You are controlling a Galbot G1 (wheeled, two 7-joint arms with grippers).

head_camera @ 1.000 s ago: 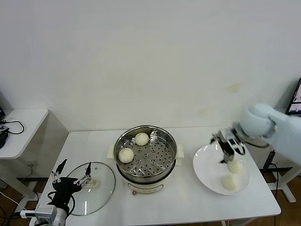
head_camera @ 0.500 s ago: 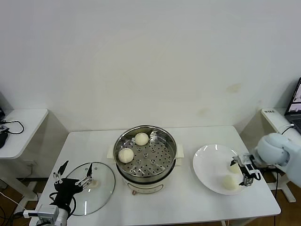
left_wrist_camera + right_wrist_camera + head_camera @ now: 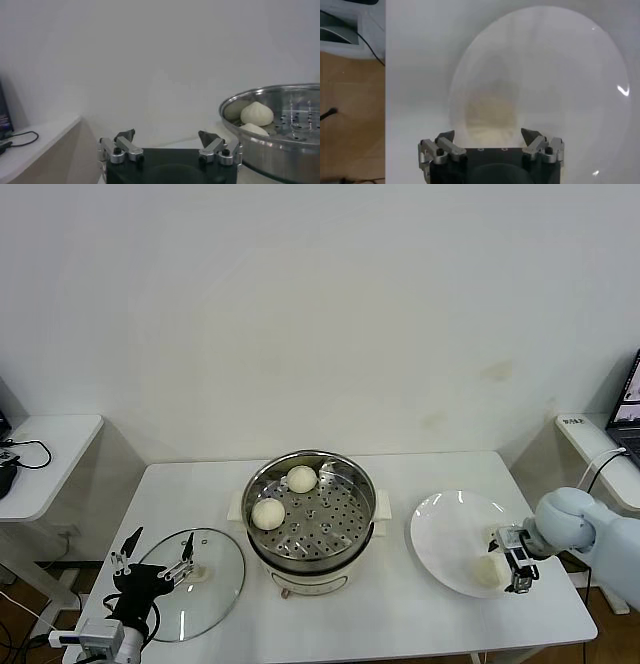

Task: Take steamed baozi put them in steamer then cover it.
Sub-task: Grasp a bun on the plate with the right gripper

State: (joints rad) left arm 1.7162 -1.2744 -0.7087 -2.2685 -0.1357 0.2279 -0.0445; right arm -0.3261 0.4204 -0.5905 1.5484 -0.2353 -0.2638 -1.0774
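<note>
The right gripper (image 3: pixel 517 562) hangs low over the right side of the white plate (image 3: pixel 445 529), its jaws spread wide and grasping nothing. One bun (image 3: pixel 487 571) lies on the plate just beside the gripper in the head view; in the right wrist view that bun (image 3: pixel 490 117) sits directly ahead of the spread jaws, roughly centred between them and not touched by either fingertip. Whether a second bun is still on the plate cannot be told, since the gripper covers that spot.

Two more buns lie on the perforated tray of the steamer (image 3: pixel 352 480) in the middle of the worktop (image 3: pixel 400 609): one (image 3: pixel 302 478) toward the back, one (image 3: pixel 267 513) toward the left. The steamer is uncovered.

The glass lid (image 3: pixel 210 584) lies flat on the worktop left of the steamer. The left gripper (image 3: pixel 153 559) hovers at the lid's left edge, jaws released and holding nothing, well apart from the buns.
</note>
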